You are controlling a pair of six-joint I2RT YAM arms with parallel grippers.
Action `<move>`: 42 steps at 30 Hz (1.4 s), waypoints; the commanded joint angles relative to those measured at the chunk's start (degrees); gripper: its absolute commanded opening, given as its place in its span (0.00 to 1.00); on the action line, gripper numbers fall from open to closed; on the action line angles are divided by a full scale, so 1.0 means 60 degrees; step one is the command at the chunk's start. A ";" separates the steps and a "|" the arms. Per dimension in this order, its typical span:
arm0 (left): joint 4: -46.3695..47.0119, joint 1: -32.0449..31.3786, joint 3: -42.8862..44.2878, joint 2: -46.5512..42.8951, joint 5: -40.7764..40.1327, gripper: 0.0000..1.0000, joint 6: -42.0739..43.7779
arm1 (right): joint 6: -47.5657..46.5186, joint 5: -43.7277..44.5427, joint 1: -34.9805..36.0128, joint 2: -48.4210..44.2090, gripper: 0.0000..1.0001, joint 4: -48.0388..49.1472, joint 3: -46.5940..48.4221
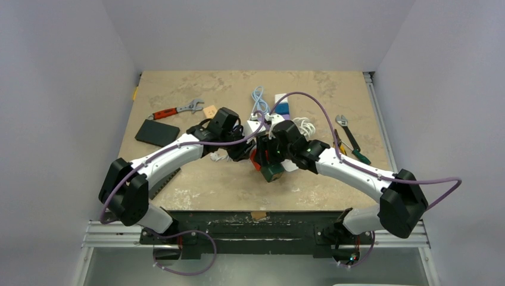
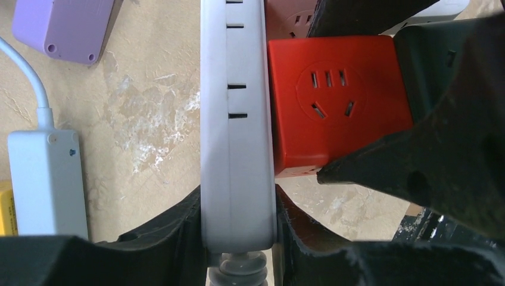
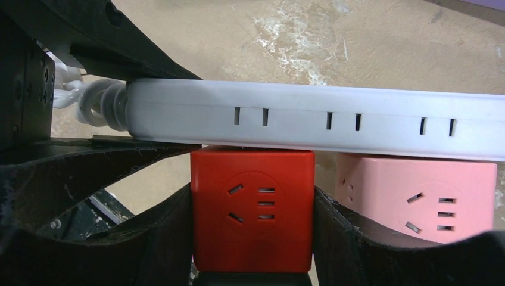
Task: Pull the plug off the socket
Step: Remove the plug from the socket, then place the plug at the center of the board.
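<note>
A white power strip (image 2: 237,119) is held above the table, seen from its side with slots. A red cube plug (image 3: 252,208) is plugged into it, flush against the strip; it also shows in the left wrist view (image 2: 333,101). A pink cube plug (image 3: 423,196) sits beside it on the same strip. My left gripper (image 2: 238,232) is shut on the strip's cable end. My right gripper (image 3: 252,238) is shut on the red cube plug, one finger on each side. In the top view both grippers meet at the table's middle (image 1: 262,152), and the strip is mostly hidden under them.
A purple box (image 2: 65,27) and a white adapter with cable (image 2: 44,179) lie left of the strip. The top view shows a red-handled wrench (image 1: 175,110), a black slab (image 1: 156,132), a light blue cable (image 1: 258,98) and a second wrench (image 1: 348,134).
</note>
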 commanded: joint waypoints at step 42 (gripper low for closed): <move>-0.0203 -0.0123 0.1173 0.0517 -0.2349 0.00 -0.0226 | 0.0968 0.2894 0.2659 0.0627 0.01 0.2802 -0.2313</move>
